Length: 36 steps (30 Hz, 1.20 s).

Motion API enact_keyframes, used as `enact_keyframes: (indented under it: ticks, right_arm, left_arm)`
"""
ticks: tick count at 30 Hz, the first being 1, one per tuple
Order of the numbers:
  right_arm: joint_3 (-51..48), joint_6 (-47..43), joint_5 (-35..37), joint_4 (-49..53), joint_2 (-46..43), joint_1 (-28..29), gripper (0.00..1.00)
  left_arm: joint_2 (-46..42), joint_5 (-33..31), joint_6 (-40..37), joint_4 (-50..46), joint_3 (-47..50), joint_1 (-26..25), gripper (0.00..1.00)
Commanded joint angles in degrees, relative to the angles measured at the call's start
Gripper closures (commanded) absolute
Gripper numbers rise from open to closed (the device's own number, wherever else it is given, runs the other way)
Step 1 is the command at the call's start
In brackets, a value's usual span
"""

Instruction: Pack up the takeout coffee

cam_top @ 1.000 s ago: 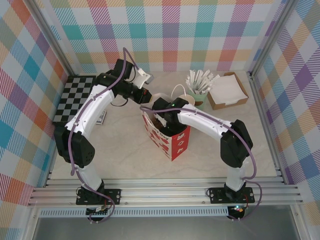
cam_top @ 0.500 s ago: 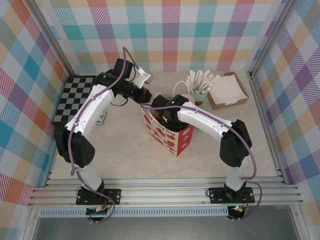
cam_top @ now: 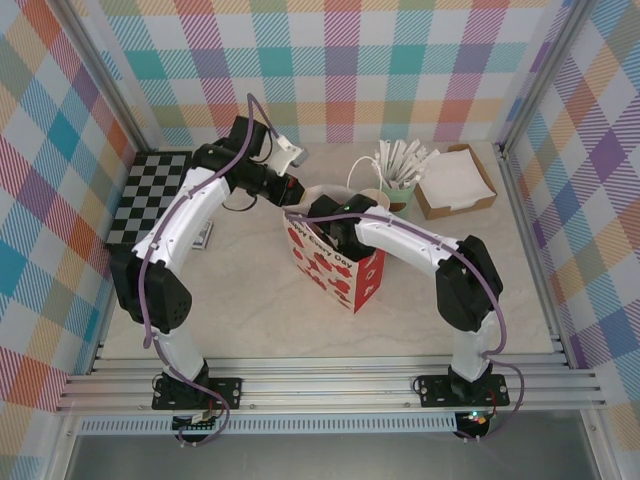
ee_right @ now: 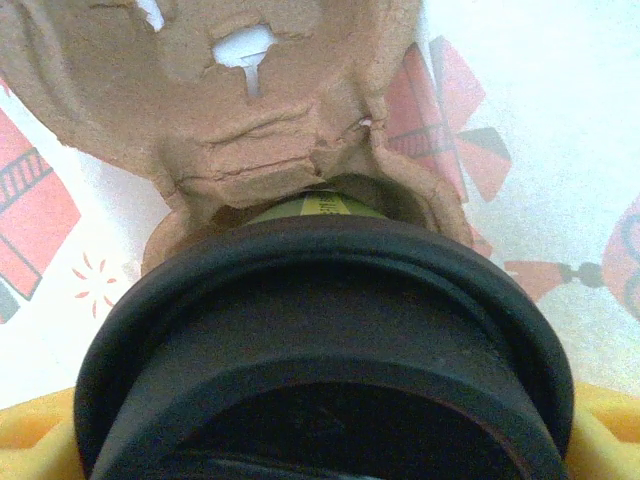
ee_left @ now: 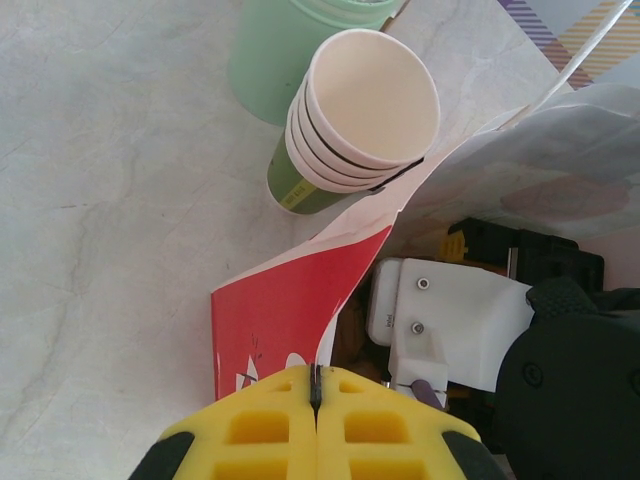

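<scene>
The takeout coffee (ee_right: 320, 330), a dark-green cup under a wide black lid, sits between my right gripper's (ee_right: 320, 445) yellow fingers (ee_right: 610, 430), which are shut on it. It sits inside the red-and-white paper bag (cam_top: 335, 270), in a brown pulp cup carrier (ee_right: 250, 110) at the bag's bottom. From above, the right gripper (cam_top: 325, 225) reaches down into the bag's mouth. My left gripper (ee_left: 316, 390) is shut on the bag's (ee_left: 290, 310) upper rim and holds it open; in the top view the left gripper (cam_top: 290, 190) is at the bag's back-left corner.
A stack of lidless green cups (ee_left: 360, 120) stands just behind the bag. Beside it is a mint cup (cam_top: 398, 195) of wrapped sticks. A cardboard tray of napkins (cam_top: 455, 180) lies at the back right, and a checkered board (cam_top: 150, 195) at the back left.
The right gripper has shifted slightly back and right in the bag's mouth, and the bag has swung with it, showing more of its white face. The left gripper keeps its hold.
</scene>
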<state>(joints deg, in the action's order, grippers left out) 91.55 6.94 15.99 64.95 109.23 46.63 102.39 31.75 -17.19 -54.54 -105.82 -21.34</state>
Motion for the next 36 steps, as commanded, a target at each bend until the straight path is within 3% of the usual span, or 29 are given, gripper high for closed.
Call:
enact_keyframes:
  ticks: [1,8,22,36]
  right_arm:
    - [-2.20,0.22,-7.96,-1.50,2.98,0.35,0.50]
    - [1.77,0.79,-7.66,2.10,-0.28,0.30,0.50]
    - [-0.21,0.85,-10.19,2.77,-3.30,0.30,0.50]
    - [-4.04,0.36,-9.75,-3.00,-2.64,0.30,0.51]
  left_arm:
    - [0.62,0.82,-0.39,-2.23,-1.32,-0.10,1.00]
    - [0.36,0.40,-0.30,-2.15,-1.32,-0.10,1.00]
    - [0.09,0.33,-0.30,-2.06,-1.14,-0.10,1.00]
    - [0.06,0.34,-0.22,-1.89,-0.83,-0.10,1.00]
